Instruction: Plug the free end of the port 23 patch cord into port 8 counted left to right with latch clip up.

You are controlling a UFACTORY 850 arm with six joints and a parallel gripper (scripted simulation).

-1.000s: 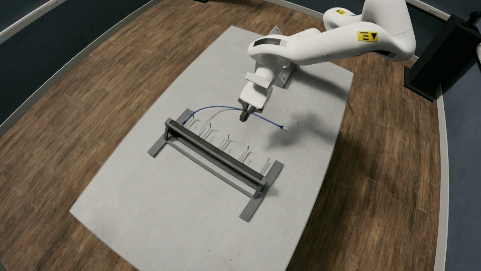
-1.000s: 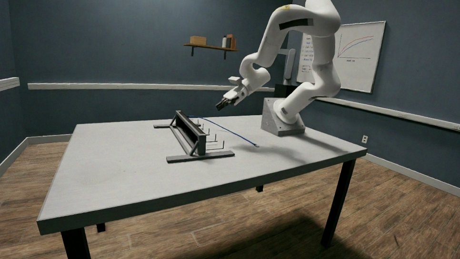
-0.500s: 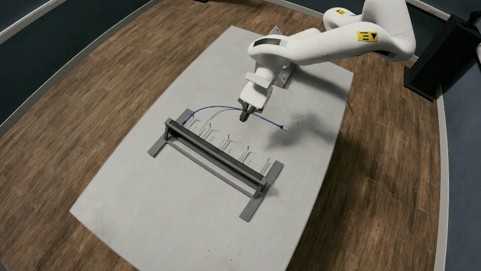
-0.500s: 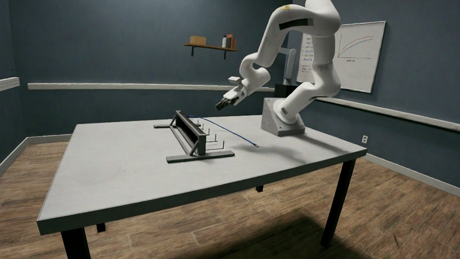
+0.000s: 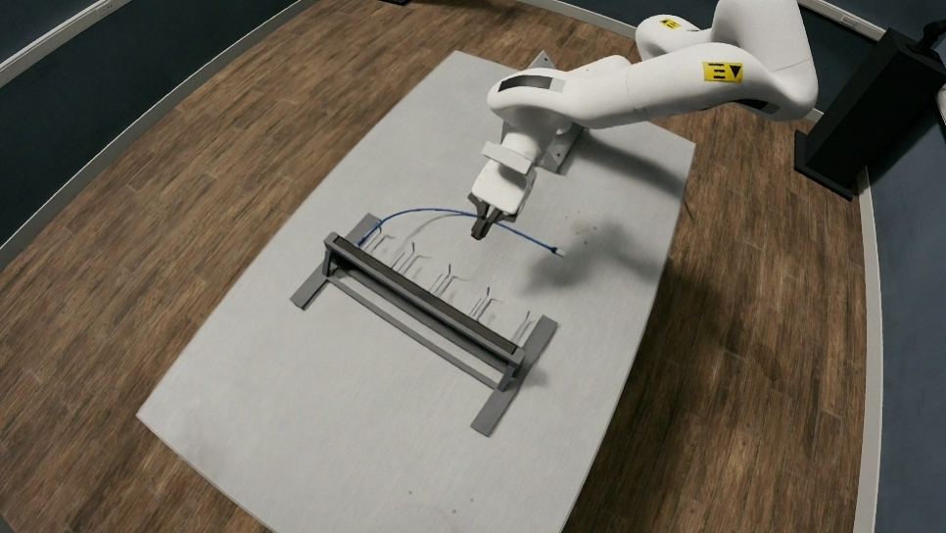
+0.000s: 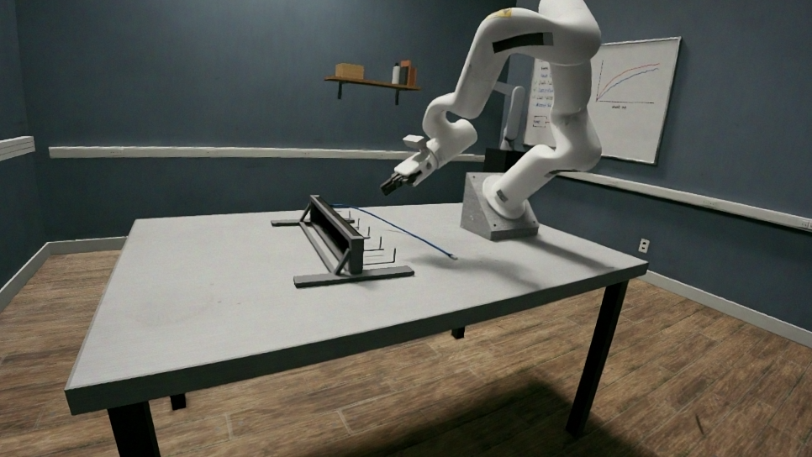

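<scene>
A dark grey free-standing rack (image 5: 423,298) (image 6: 334,223) stands upright on the grey table (image 5: 330,430) (image 6: 227,295). A blue patch cord (image 5: 423,212) (image 6: 398,228) leaves the rack's end nearest the top left of the top view. It arcs across the table to its free white plug (image 5: 559,252) (image 6: 453,257), which lies on the table top. My gripper (image 5: 479,232) (image 6: 387,189) is shut and empty. It hangs well above the middle of the cord, tilted down toward the rack, and touches nothing. The port faces are too small to make out.
Several thin wire hooks (image 5: 447,277) (image 6: 380,249) stick out of the rack on the robot's side. The robot's grey base block (image 6: 488,218) stands at the table's far end. A black cabinet (image 5: 867,112) stands on the floor beyond the table.
</scene>
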